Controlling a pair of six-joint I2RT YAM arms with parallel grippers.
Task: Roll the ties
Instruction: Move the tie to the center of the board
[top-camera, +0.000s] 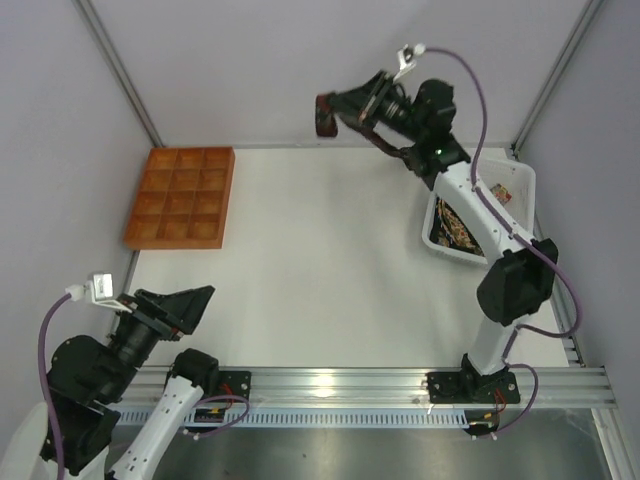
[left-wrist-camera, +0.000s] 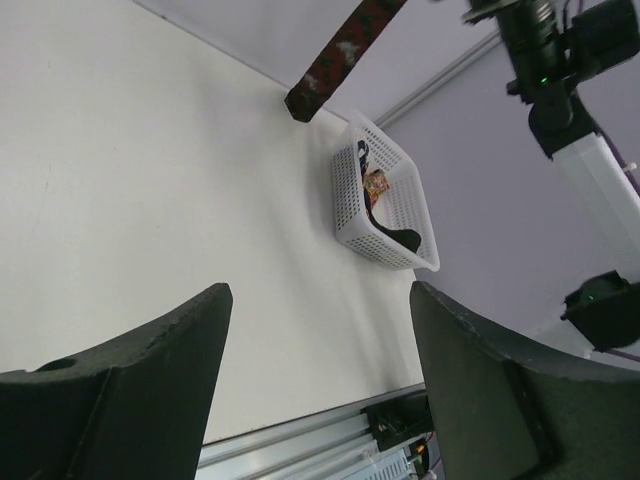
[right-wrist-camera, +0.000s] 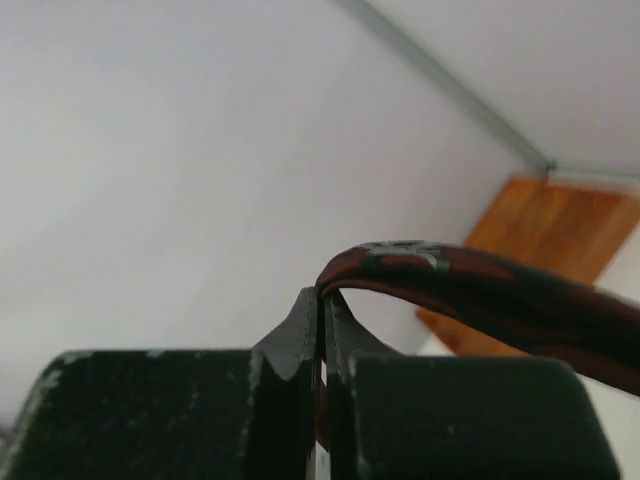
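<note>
R arm is raised high at the back of the table (top-camera: 320, 250), its right gripper (top-camera: 343, 106) up near the back wall (top-camera: 250, 70). Wrist view shows the right gripper (right-wrist-camera: 322, 300) w/ jaws pressed together, pinching a maroon tie (right-wrist-camera: 500, 295) w/ pale pattern; fabric loops out of the fingertips and runs off to the right. From the top the maroon tie (top-camera: 326, 115) shows as a short dark-red piece just beside the fingers and a strip running back under the gripper to the right. In the left wrist view it (left-wrist-camera: 340, 55) hangs as a slanted strip, lower end above the far table edge, left of the basket (left-wrist-camera: 350, 195); can't tell if the end touches the table. White mesh basket (top-camera: 520, 185) sits at the right side, under the R arm, w/ more ties (top-camera: 455, 228) inside, dark w/ gold print. Left gripper (top-camera: 190, 305) is held well up at the near-left corner, jaws wide apart, nothing between them; in its own view the left gripper (left-wrist-camera: 320, 295) frames bare tabletop. Orange tray (top-camera: 175, 242) w/ compartments sits far left, well apart from both grippers.
</note>
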